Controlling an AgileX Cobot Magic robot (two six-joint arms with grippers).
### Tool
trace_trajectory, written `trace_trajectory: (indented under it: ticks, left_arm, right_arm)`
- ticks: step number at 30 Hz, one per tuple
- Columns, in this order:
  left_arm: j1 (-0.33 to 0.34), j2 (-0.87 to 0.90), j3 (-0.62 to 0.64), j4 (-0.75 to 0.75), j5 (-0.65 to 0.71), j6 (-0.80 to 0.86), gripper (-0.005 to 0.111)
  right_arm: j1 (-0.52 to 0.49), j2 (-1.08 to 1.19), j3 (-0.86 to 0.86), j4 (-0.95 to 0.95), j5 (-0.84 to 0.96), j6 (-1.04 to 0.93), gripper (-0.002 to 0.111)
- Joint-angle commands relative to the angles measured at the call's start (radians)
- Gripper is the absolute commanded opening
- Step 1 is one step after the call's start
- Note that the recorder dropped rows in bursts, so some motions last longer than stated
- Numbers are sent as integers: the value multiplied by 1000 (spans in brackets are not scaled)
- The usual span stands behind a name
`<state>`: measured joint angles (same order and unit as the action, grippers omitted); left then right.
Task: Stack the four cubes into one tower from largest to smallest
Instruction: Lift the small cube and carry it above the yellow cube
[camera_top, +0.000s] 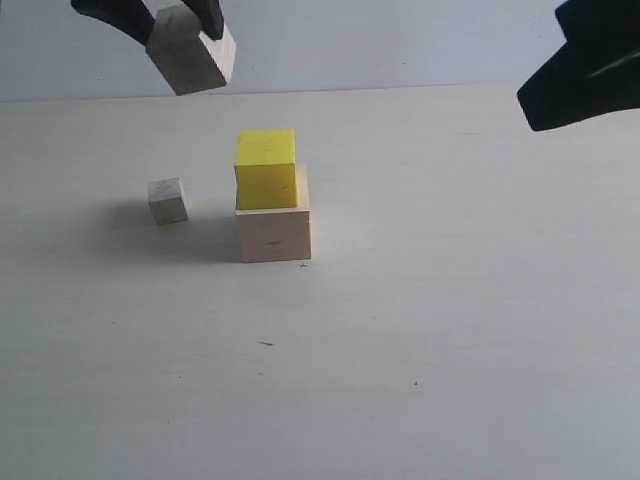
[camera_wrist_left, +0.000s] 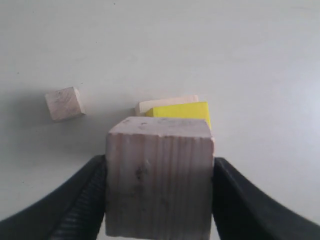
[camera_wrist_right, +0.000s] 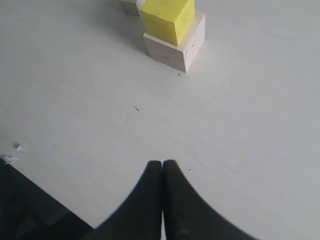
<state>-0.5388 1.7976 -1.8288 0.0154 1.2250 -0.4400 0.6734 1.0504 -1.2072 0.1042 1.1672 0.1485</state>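
Observation:
A bright yellow cube (camera_top: 266, 168) (camera_wrist_left: 182, 110) (camera_wrist_right: 167, 18) rests on the large pale wood cube (camera_top: 273, 233) (camera_wrist_left: 165, 103) (camera_wrist_right: 176, 49) in the middle of the table. High above and to the left of that stack, my left gripper (camera_top: 178, 18) (camera_wrist_left: 159, 186) is shut on a small pale wood cube (camera_top: 190, 50) (camera_wrist_left: 159, 177), which hangs tilted. The other small pale wood cube (camera_top: 168, 200) (camera_wrist_left: 64, 103) (camera_wrist_right: 131, 6) lies on the table left of the stack. My right gripper (camera_top: 578, 70) (camera_wrist_right: 162, 165) hovers at the upper right, shut and empty.
The pale table (camera_top: 450, 330) carries a few small dark specks (camera_top: 265, 343). A scrap of white paper (camera_wrist_right: 11, 154) lies near the table edge in the right wrist view. A pale wall (camera_top: 400, 40) runs behind the table.

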Motion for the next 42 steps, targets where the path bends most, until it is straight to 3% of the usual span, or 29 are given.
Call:
trace_trajectory:
  ticks: [1, 17, 42]
  left_arm:
    - [-21, 70, -36, -1, -4, -12, 0]
    - [-47, 219, -162, 22, -4, -85, 0]
    - [-79, 270, -162, 52, -4, -93, 0]
  right_arm:
    - [1, -4, 4, -6, 11, 19, 0]
    - [1, -4, 4, -6, 11, 36, 0]
    - [1, -4, 4, -10, 6, 35, 0]
